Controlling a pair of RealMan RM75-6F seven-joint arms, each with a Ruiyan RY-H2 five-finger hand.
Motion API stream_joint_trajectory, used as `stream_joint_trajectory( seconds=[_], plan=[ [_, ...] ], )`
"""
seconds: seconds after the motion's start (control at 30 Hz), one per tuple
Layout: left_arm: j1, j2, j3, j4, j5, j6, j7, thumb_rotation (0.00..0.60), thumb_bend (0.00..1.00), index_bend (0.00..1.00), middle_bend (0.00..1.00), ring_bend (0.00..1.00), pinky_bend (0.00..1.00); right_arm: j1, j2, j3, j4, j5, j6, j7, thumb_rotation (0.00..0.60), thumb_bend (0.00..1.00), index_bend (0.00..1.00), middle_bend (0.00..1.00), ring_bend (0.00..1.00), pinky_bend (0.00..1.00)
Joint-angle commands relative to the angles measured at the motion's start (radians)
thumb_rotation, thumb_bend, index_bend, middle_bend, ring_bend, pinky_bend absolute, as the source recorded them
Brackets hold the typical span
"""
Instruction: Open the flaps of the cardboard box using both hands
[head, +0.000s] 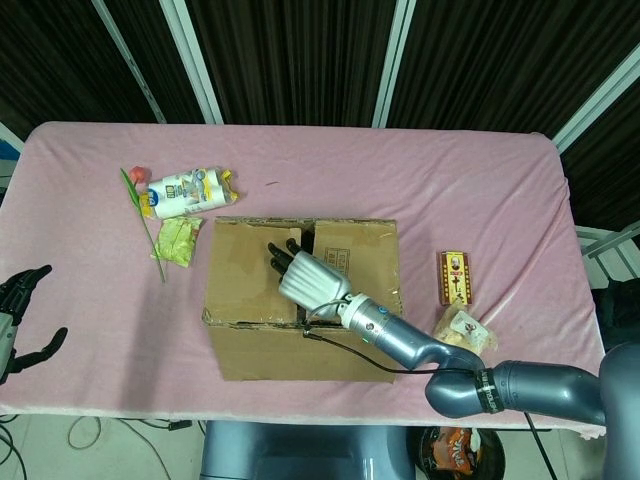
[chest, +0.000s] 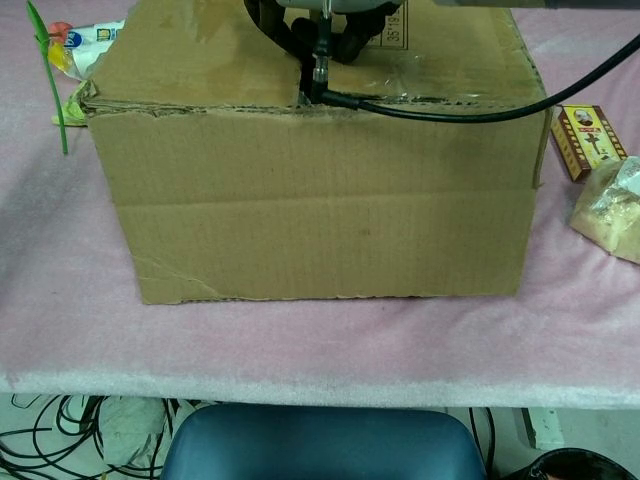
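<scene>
The brown cardboard box (head: 250, 285) stands in the middle of the pink table, its two top flaps lying down with a narrow dark seam (head: 303, 238) between them. My right hand (head: 305, 274) lies on the box top over that seam, fingers curled down and holding nothing. In the chest view the box front (chest: 330, 200) fills the frame, and the right hand (chest: 320, 20) shows at the top edge with its black cable (chest: 450, 105) trailing along the flap edge. My left hand (head: 20, 320) hovers at the far left table edge, fingers apart, away from the box.
Left of the box lie a snack packet (head: 185, 192), a green-stemmed flower (head: 145, 225) and a yellow-green packet (head: 178, 240). A small brown carton (head: 454, 277) and a plastic food bag (head: 465, 335) lie to its right. A blue seat (chest: 320, 445) sits below the table front.
</scene>
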Motion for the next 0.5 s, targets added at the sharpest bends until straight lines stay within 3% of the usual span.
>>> stream_joint_trajectory(
  seconds=[0.03, 0.3, 0.5],
  plan=[
    [-0.002, 0.001, 0.002, -0.002, -0.003, -0.002, -0.001, 0.600, 0.29, 0.05, 0.12, 0.08, 0.17, 0.031, 0.006, -0.031, 0.007, 0.025, -0.013, -0.064, 0.600, 0.83, 0.61, 0.24, 0.08, 0.23],
    [-0.007, 0.006, 0.009, -0.008, -0.009, -0.004, -0.005, 0.600, 0.29, 0.05, 0.12, 0.08, 0.17, 0.077, 0.023, -0.067, 0.013, 0.039, 0.010, -0.199, 0.600, 0.83, 0.63, 0.23, 0.07, 0.22],
    [-0.011, 0.009, 0.015, -0.012, -0.009, -0.005, -0.007, 0.600, 0.29, 0.05, 0.12, 0.08, 0.17, 0.118, 0.066, -0.092, -0.005, 0.040, 0.028, -0.331, 0.600, 0.75, 0.63, 0.21, 0.06, 0.22]
  ],
)
